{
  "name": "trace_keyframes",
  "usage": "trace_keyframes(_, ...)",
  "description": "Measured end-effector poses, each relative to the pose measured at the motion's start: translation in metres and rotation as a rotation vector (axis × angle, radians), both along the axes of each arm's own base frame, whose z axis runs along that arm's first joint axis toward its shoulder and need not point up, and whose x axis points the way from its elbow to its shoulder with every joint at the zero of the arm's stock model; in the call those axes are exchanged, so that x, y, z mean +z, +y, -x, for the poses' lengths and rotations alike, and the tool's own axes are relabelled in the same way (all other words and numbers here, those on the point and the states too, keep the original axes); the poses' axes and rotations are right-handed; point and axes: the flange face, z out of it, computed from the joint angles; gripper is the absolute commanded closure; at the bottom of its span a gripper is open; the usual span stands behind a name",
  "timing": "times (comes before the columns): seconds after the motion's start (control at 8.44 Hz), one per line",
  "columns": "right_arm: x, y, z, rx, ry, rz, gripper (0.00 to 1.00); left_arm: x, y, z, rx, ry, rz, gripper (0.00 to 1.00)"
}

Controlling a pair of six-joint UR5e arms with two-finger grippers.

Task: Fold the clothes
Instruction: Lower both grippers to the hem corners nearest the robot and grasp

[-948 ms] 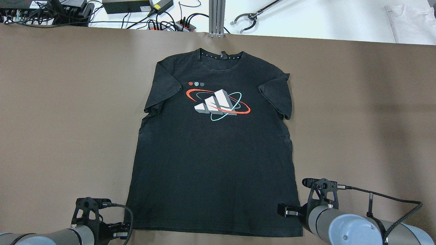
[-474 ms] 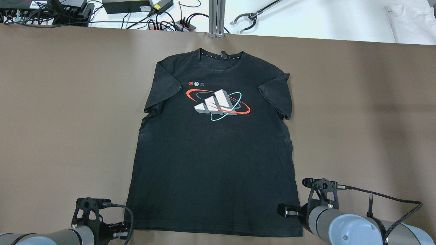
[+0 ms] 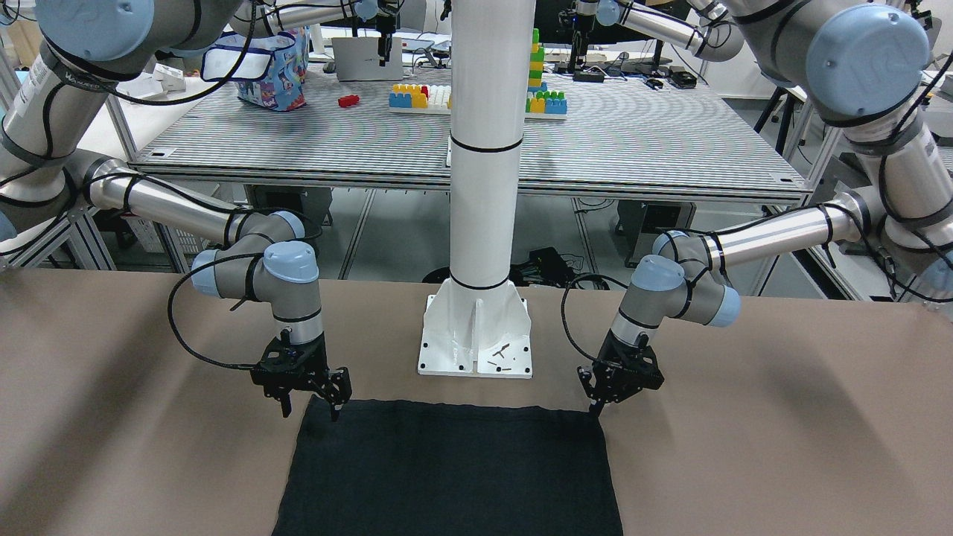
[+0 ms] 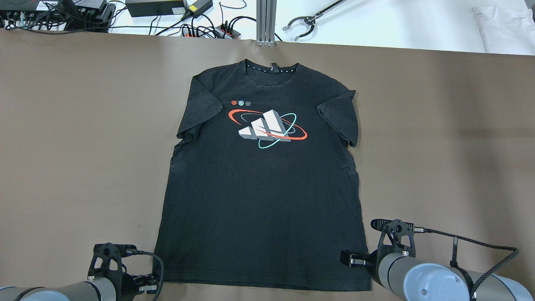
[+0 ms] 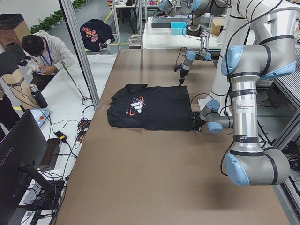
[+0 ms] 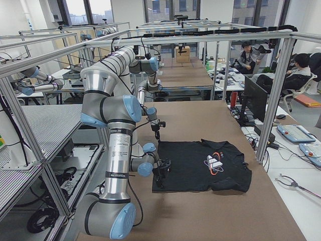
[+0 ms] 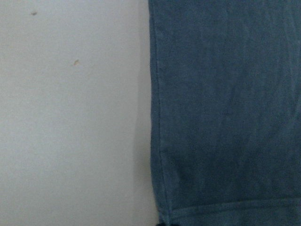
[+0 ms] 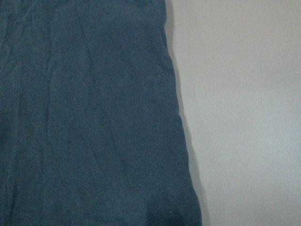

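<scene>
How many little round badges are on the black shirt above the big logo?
3, in a row on the black T-shirt, up-left of the big logo: red badge, teal badge, grey badge. None hidden.

**Both hands low, wrists turned down**

Your left arm and right arm reach in, bent at the elbows, with both hands pointing down. The right hand has its fingers spread apart. The left hand is seen edge-on, so its spacing is unclear.

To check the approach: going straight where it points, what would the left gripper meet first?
Likely the hem corner of the black T-shirt, right under the left gripper; the gap is unclear.
</scene>
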Motion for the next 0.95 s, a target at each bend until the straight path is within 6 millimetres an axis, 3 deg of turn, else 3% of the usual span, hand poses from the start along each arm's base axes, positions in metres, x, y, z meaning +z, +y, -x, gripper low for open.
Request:
trace_keyframes(0.47,0.009,0.032,0.014,0.007,0.006,0.015,0.22,-0.002,0.001,-0.002,0.002,0.004,0.0,1.0)
trace_keyframes(0.95,0.029,0.045,0.009,0.007,0.044,0.017,0.51,-0.003,0.001,-0.003,0.003,0.007,-0.001,1.0)
